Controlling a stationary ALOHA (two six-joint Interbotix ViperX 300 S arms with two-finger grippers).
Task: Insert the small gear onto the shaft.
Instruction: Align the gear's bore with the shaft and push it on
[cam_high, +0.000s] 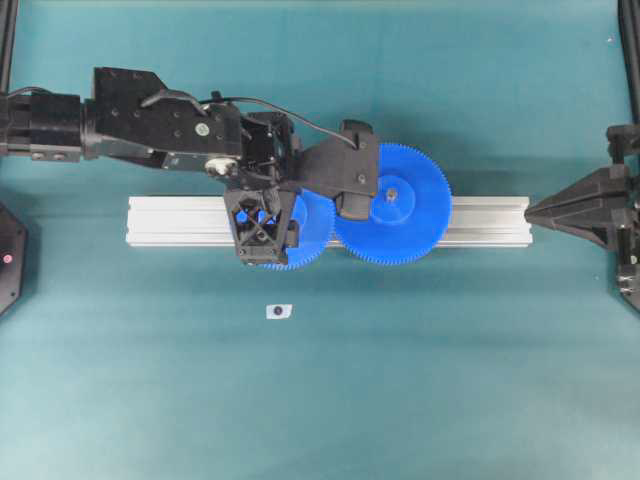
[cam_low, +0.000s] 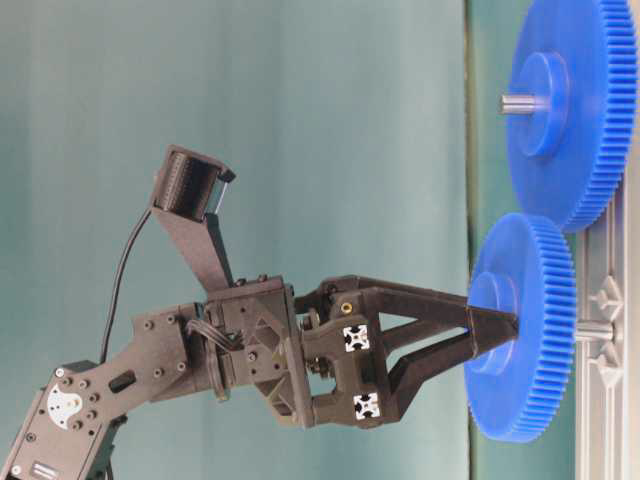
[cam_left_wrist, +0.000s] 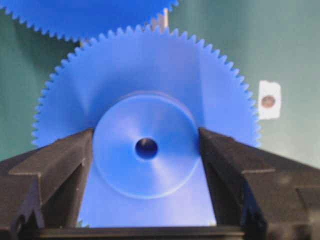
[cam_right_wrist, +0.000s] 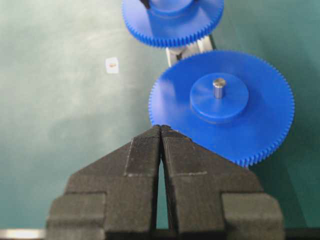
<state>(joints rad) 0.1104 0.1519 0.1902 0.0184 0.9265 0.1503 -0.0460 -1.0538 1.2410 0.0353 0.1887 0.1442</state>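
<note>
Left tool (cam_left_wrist: 146, 150) spread wide — fingers flank small gear (cam_left_wrist: 145, 120) hub, contact unclear; right tool (cam_right_wrist: 161, 131) shut.

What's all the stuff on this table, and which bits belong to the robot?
small gear: one, blue, above the silver bar, left gripper's fingers either side of its hub.
large gear: one, blue, on the bar right of the small gear, metal pin at its hub.
bar: one, silver, grooved, lying across mid-table.
shaft: one, metal pin, standing on the bar beneath the small gear.
table: one, teal cloth.
left gripper: one, black, at the small gear's hub.
right gripper: one, black, shut, at the right edge, empty.
</note>
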